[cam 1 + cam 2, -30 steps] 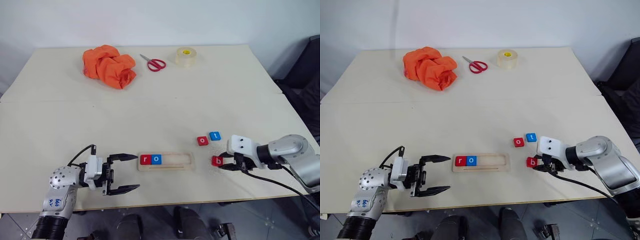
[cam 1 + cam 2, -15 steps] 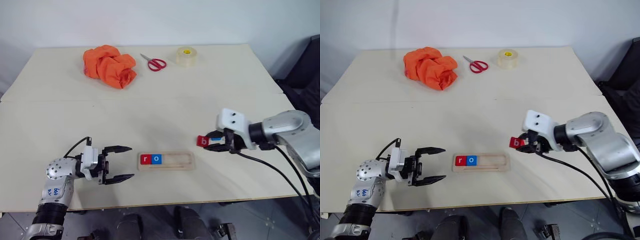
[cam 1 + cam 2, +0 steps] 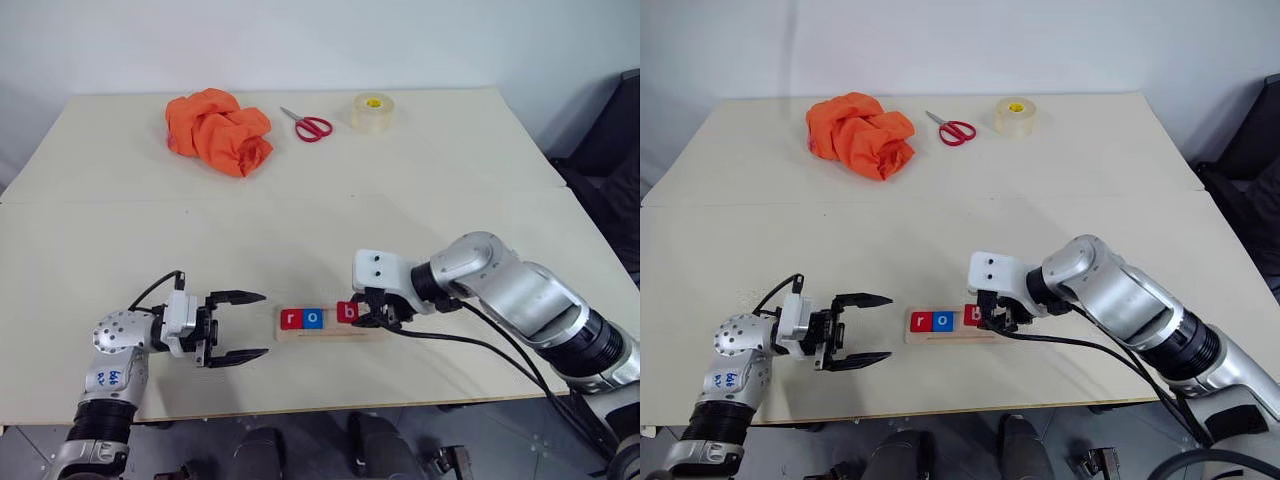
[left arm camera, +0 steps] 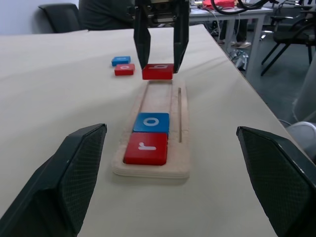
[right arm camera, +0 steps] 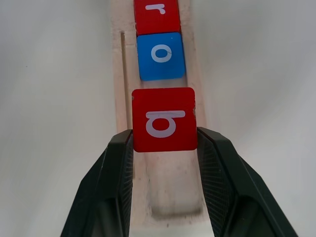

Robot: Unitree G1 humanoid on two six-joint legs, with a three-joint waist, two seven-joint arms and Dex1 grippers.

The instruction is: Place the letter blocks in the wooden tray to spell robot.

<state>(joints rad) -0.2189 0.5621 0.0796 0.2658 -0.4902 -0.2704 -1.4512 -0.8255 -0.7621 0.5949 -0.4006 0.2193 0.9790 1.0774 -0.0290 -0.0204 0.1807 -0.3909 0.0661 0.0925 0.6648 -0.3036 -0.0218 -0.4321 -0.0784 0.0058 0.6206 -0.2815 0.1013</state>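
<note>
Left eye view: the wooden tray (image 3: 331,323) is lying near the lower middle of the frame on the pale table (image 3: 300,220), its long side running left to right. Two letter blocks are sitting flat inside it at its left end, a red r tile (image 3: 290,319) and, touching it on the right, a blue o tile (image 3: 313,319); the remaining length of the tray bed is lying bare. The right gripper (image 3: 368,316) is reaching in from the right of the frame and pinching a red b tile (image 3: 347,312) by two opposite edges, holding it over the tray just beside the blue o. In the right wrist view the two black fingers (image 5: 112,168) are pressing against the sides of the b tile (image 5: 164,119), which is hanging over the tray bed (image 5: 168,192) with a narrow gap separating it from the blue o (image 5: 160,56). The left gripper (image 3: 238,327) is hovering at the lower left of the frame, just beyond the tray's left end, its jaws spread wide with nothing between them. In the left wrist view another red tile (image 4: 124,69) and a blue tile (image 4: 121,60) are lying on the table beyond the tray's far end. An orange cloth (image 3: 218,130), red-handled scissors (image 3: 307,125) and a roll of tape (image 3: 371,111) are resting along the top of the frame, well apart from the tray.
</note>
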